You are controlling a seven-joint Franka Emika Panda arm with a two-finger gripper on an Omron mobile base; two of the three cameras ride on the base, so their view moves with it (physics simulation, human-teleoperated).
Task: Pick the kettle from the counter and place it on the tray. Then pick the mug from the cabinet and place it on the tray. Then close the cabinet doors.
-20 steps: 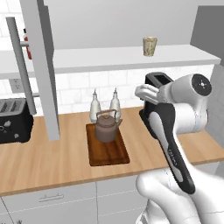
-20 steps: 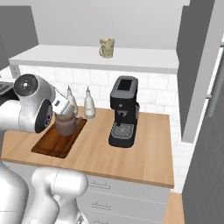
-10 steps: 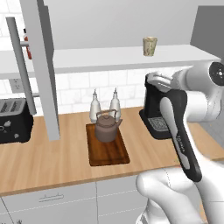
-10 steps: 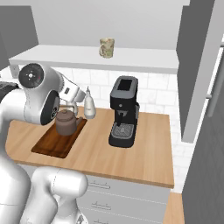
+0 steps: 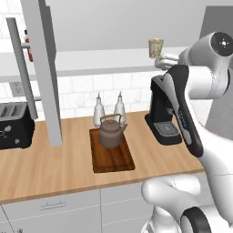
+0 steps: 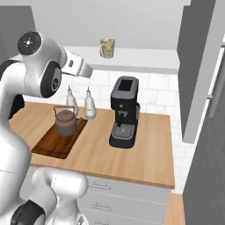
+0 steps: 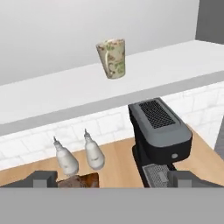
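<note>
The brown kettle [image 5: 111, 132] [image 6: 66, 122] stands upright on the far end of the dark wooden tray [image 5: 113, 159] [image 6: 50, 145], which lies on the light-wood counter [image 5: 45, 168]. The speckled mug [image 5: 155, 47] [image 6: 107, 47] [image 7: 112, 58] stands on the white shelf of the open cabinet [image 7: 52, 94]. My gripper [image 5: 160, 60] [image 6: 86, 70] [image 7: 114, 178] hangs at shelf height, short of the mug and facing it. It is open, and nothing lies between its fingertips [image 7: 42, 178]. Both cabinet doors [image 5: 45, 68] [image 6: 195, 66] stand open.
A black coffee machine [image 5: 161, 113] [image 6: 124, 112] [image 7: 159, 131] stands right of the tray, below the mug. Two white bottles [image 5: 108, 109] [image 6: 81, 103] stand behind the kettle by the tiled wall. A toaster [image 5: 13, 125] sits far left. A red jar [image 5: 29, 45] peeks out behind the left door.
The arm has lifted the hand from low beside the coffee machine up to shelf level, near the mug. The kettle has stayed on the tray.
</note>
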